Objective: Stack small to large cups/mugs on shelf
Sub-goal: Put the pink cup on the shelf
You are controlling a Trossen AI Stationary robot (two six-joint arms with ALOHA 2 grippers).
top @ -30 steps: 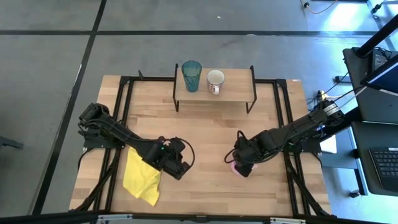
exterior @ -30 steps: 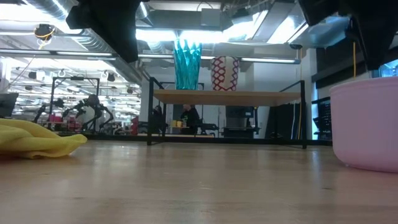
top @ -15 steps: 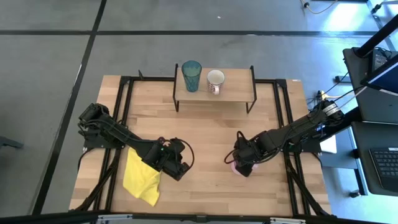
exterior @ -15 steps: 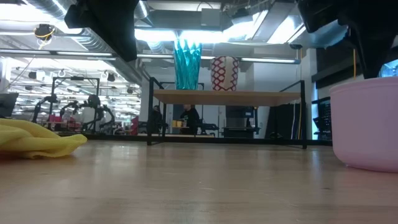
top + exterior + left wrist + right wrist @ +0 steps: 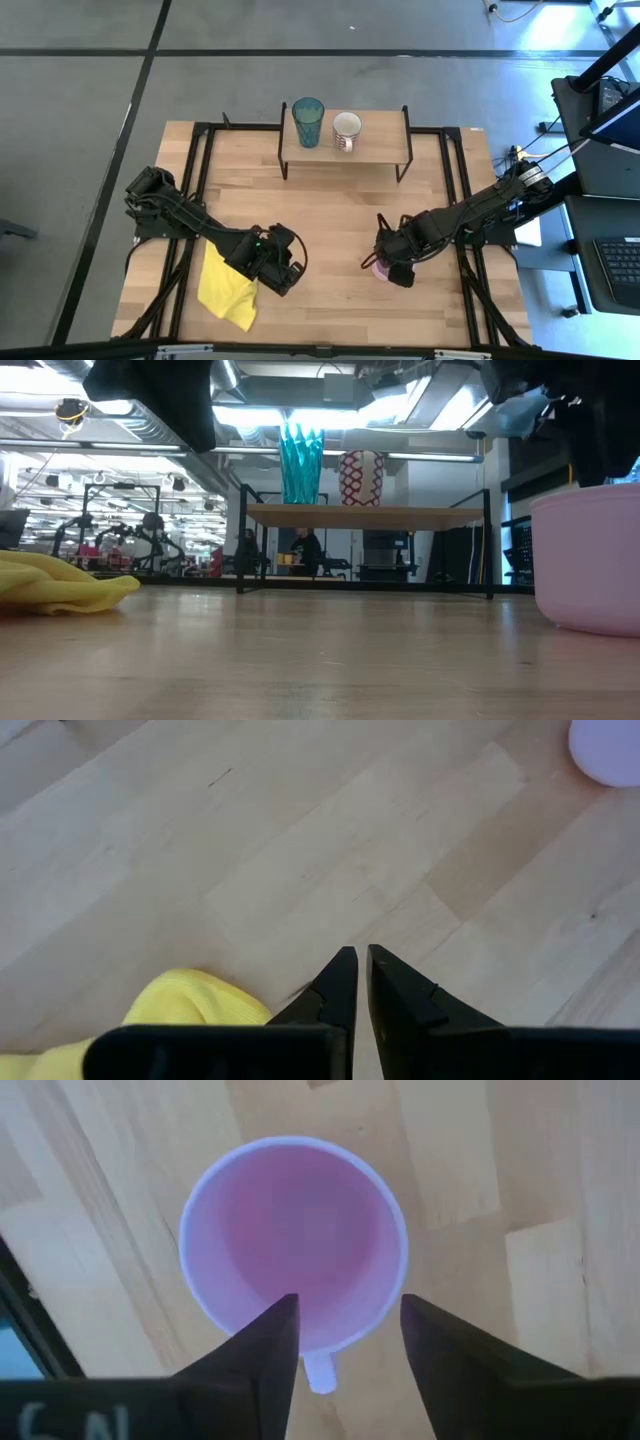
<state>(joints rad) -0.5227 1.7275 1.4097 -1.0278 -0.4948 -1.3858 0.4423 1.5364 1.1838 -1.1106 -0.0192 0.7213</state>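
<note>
From above, the shelf (image 5: 345, 150) at the far side of the bench (image 5: 330, 225) carries 2 of the 3 vessels: the teal tumbler (image 5: 308, 121) and, just beside it, the white mug (image 5: 346, 130). The pink mug (image 5: 380, 270) is not yet up there; it stands on the bench under the right claw (image 5: 392, 268). The left claw (image 5: 280, 275) waits beside the yellow cloth (image 5: 228, 288).

At bench height, the pink mug (image 5: 590, 560) sits upright at the right edge, well apart from the shelf (image 5: 365, 515) and its black legs. The cloth (image 5: 60, 585) lies off to the left (out of the likely path).

The left wrist camera shows its claw (image 5: 358, 970) nearly closed on nothing, the cloth (image 5: 190, 1005) close by.

The right wrist camera looks down into the pink mug (image 5: 295, 1245); its claw (image 5: 345, 1330) is partly open, fingers (image 5: 265, 1340) straddling the rim by the handle. The step looks like the grasp: descend, close on the wall, then lift clear above the shelf edge.
</note>
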